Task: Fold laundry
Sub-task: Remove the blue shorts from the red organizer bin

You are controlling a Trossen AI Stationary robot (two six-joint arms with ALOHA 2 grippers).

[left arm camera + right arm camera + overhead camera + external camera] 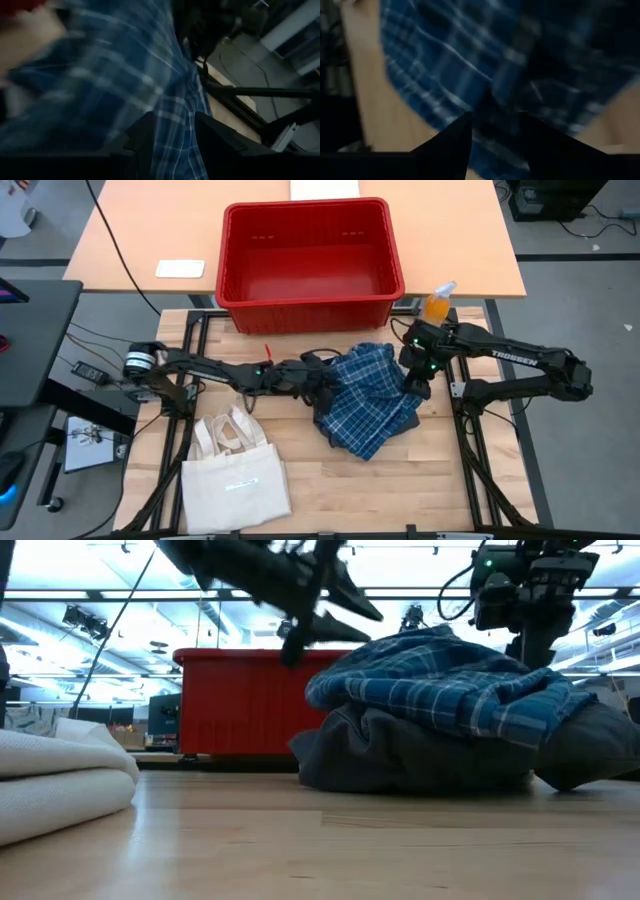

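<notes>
1. High view: overhead, facing straight down on the whole table (pixel 400 480), both arms and the red bin (pixel 308 265).
2. Low view: at tabletop height, facing level across to the bin and the room; close to the plaid garment (pixel 450 680).
3. Both wrist views: very near that same plaid garment, shared by all four.

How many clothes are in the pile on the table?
2 that I can see: a blue plaid piece on top, and a dark grey piece underneath it. More could be hidden inside the pile.
</notes>
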